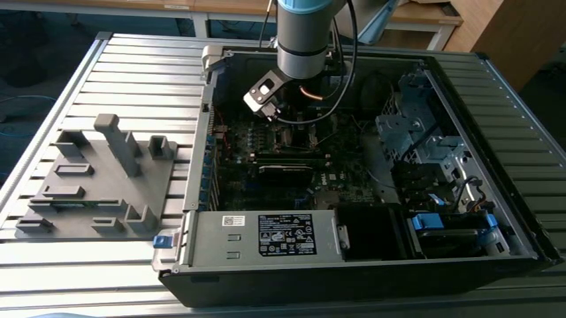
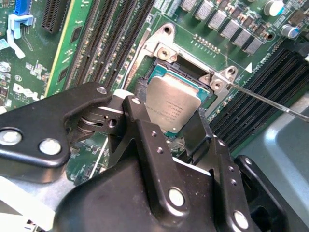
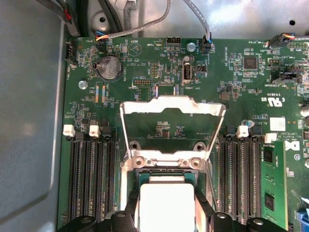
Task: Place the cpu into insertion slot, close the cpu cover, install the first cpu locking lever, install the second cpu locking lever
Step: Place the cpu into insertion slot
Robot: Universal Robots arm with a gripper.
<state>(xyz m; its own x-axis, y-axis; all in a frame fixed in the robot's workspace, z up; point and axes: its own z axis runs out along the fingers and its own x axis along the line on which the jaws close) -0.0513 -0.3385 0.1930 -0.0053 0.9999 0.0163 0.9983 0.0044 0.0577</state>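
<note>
fingers (image 2: 141, 121) pinching cpu (image 2: 171, 107), low over insertion slot (image 2: 179, 72); seated? can't tell. cpu cover (image 3: 174, 105) flipped open, locking lever (image 2: 270, 100) loose. Not done: cover, both levers.

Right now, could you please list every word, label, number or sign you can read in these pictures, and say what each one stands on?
None can be quoted reliably.
Black-and-white label on the grey metal power supply box: lines of print, too blurred to read.
Small flat square silver-grey cpu: faint lines of print on its top, too small to read.
Green circuit board: white markings, too small to read.
</note>
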